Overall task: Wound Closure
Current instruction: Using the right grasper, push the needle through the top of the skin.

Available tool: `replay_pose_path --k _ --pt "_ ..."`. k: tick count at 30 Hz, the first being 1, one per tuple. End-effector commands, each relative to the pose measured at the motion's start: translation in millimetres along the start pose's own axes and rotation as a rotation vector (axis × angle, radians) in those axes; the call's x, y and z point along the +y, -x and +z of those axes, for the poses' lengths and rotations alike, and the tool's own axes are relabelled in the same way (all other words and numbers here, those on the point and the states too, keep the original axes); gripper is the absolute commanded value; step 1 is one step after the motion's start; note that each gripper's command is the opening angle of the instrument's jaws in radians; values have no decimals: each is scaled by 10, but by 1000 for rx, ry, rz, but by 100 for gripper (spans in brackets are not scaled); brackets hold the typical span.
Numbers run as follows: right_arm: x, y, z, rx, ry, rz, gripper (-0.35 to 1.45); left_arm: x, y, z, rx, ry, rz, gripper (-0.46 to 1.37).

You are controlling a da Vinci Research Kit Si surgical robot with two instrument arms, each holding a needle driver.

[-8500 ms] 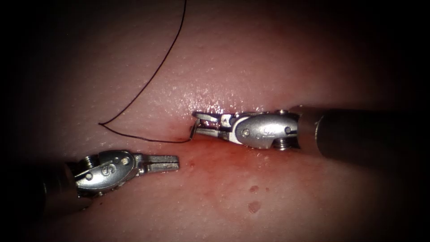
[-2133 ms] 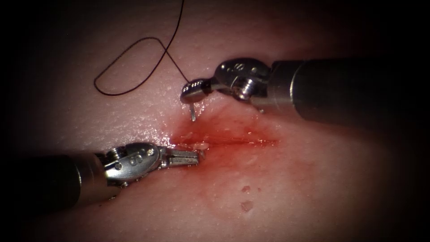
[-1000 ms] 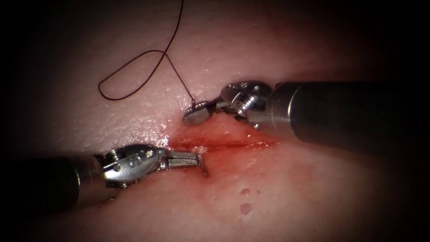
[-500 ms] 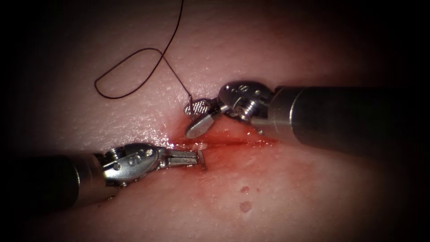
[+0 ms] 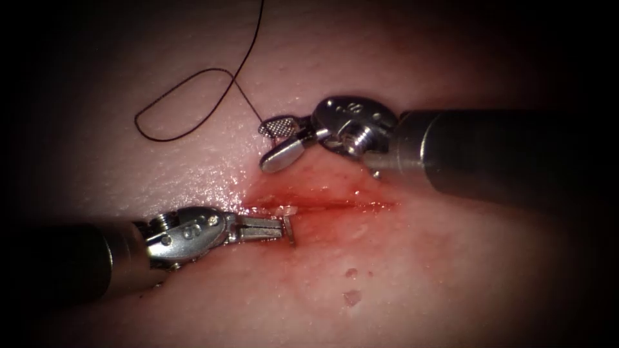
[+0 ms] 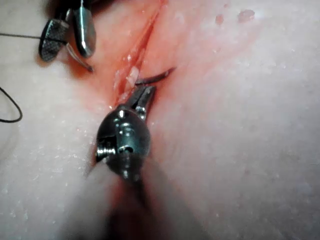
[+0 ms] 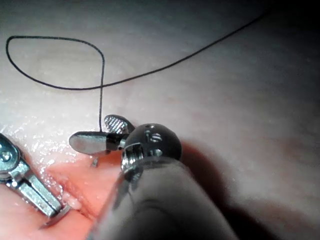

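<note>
1. Endoscope view: the left tool (image 5: 284, 227) comes in low from the left, its jaws pressed together on the needle (image 5: 290, 230) near the needle's point end, on the near side of the cut (image 5: 322, 205).
2. Left wrist view: the needle (image 6: 156, 76) shows as a thin dark arc running from the left tool's (image 6: 142, 97) jaws into the wet tissue (image 6: 240, 130); its other end sticks out of the tissue on the far side of the cut (image 6: 140, 47), by the right tool's jaws, so the needle is partly buried.
3. Right tool (image 5: 274, 143) hovers above the far side of the cut with its jaws spread and the thread, at the needle's tail end, running between them; the right wrist view shows the same gap at the right tool (image 7: 97, 132).
4. Thread (image 5: 187, 103) lies in a loose loop on the tissue (image 5: 451, 270) to the upper left, one strand passing between the open jaws and another running off the top edge.
5. Handling, as a judgement: the needle is stiff, light and smooth, and likely to swivel in the jaws unless gripped squarely on its body, away from the point.
6. Thread is limp and fine, easily snagged; the tissue is soft and slick with red fluid (image 5: 351, 296), so it will probably give under any pull.
</note>
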Motion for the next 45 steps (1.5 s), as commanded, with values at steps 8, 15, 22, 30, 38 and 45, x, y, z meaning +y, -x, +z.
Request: replay_pose_path --k 8,15,22,30,38,45 --pt "-10 15 9 -47 -108 31 -35 -1 3 -1 -9 3 3 -35" --pt "-10 30 5 -122 -77 102 -35 -2 5 -2 -13 -13 0 -35" --pt "-20 59 6 -216 -112 263 -35 -3 4 -1 -16 -21 5 -35" --pt "-33 72 3 -236 -143 279 -35 -7 5 2 -59 -69 9 -35" --pt "-46 87 4 -285 -166 304 -35 -12 10 4 -113 -96 7 -35" --pt "-49 104 8 -322 -187 342 -35 -12 12 2 -153 -88 16 -35"
